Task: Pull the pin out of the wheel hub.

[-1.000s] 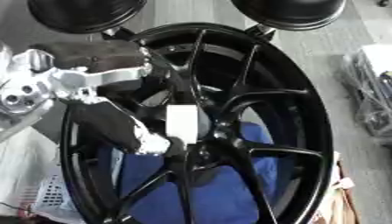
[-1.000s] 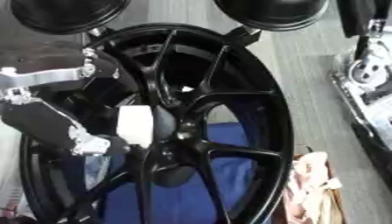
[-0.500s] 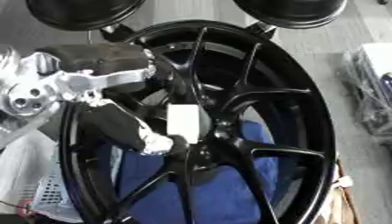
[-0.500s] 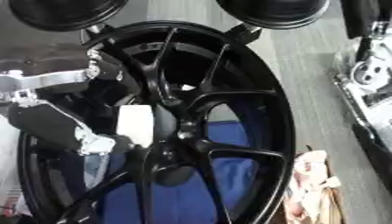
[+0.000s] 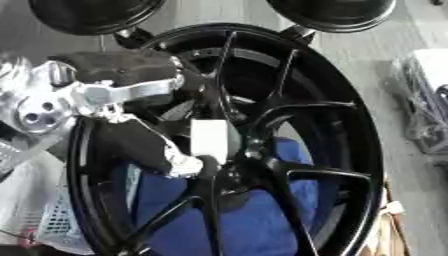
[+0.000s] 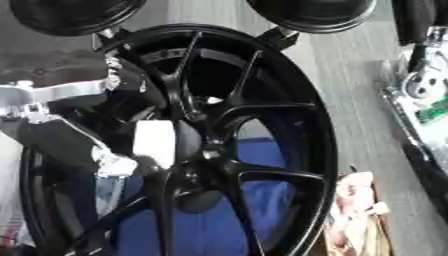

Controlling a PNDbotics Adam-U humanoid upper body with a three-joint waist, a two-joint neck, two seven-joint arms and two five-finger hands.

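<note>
at the far left a white mesh basket (image 5: 61, 220) shows at the lower corner, its contents too blurred to make out. the grey floor (image 5: 420, 200) runs under everything, with a blue cloth (image 5: 254, 225) spread beneath the wheel hub (image 5: 289, 120), a large black spoked rim lying flat and filling the middle of the view. the left hand (image 5: 144, 145) reaches in from the left over the rim, black with a silver wrist, its fingers (image 5: 188, 165) spread open by the hub's centre just short of a white block (image 5: 210, 139) standing there; whether that block is the pin cannot be told. two black round shapes (image 5: 92, 12) sit at the top edge. at the right, clutter lies on the floor: a pinkish crumpled thing (image 6: 359, 210) by the rim and metal parts (image 6: 420, 85) further up.
</note>
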